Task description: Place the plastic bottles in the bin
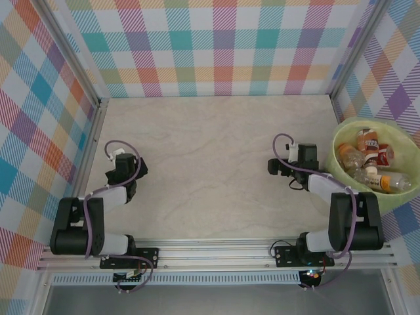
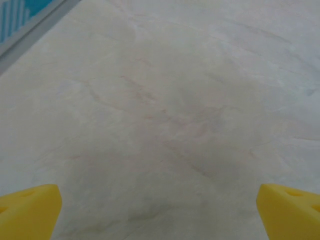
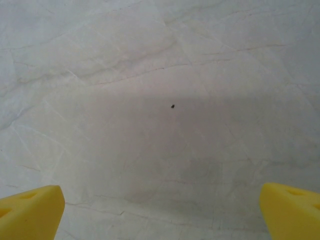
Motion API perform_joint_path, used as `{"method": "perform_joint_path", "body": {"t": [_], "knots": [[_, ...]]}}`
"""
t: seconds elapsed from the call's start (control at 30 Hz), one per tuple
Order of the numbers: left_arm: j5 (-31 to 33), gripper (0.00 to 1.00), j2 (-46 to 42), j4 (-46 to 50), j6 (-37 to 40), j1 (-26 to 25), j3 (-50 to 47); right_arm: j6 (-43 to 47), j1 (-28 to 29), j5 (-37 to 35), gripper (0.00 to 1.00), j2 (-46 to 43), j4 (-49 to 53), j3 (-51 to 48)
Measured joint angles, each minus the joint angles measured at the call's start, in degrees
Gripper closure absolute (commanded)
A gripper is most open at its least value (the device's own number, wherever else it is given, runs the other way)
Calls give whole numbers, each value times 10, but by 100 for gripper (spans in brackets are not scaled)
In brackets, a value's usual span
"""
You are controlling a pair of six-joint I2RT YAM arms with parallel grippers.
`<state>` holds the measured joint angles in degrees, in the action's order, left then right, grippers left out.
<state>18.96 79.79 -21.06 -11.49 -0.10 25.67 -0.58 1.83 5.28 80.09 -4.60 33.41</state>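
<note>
The pale yellow-green bin (image 1: 346, 134) stands at the table's right edge. Several plastic bottles (image 1: 371, 161) with orange and red labels lie piled inside it. My right gripper (image 1: 275, 166) hangs low over bare tabletop just left of the bin, open, its yellow fingertips (image 3: 30, 210) wide apart with nothing between them. Near the left wall my left gripper (image 1: 125, 172) is open too, and its yellow fingertips (image 2: 27, 212) frame bare marble surface.
Checked walls enclose the table on three sides, with a metal rail (image 1: 92, 151) along the left. A small dark speck (image 3: 172, 106) lies on the beige marble tabletop (image 1: 210, 164) under the right wrist.
</note>
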Motion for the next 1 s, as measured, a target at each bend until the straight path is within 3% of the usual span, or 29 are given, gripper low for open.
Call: {"method": "perform_joint_path", "body": {"t": [0.33, 0.6, 1.0], "knots": [[-95, 0, 64, -254, 70, -11, -56, 16, -4, 19, 0, 26, -169, -16], [-47, 0, 100, -262, 96, -54, -43, 25, -8, 13, 0, 61, -361, -102], [-32, 0, 100, -271, 99, -55, -42, 10, -28, 7, 0, 84, -405, -105]]}}
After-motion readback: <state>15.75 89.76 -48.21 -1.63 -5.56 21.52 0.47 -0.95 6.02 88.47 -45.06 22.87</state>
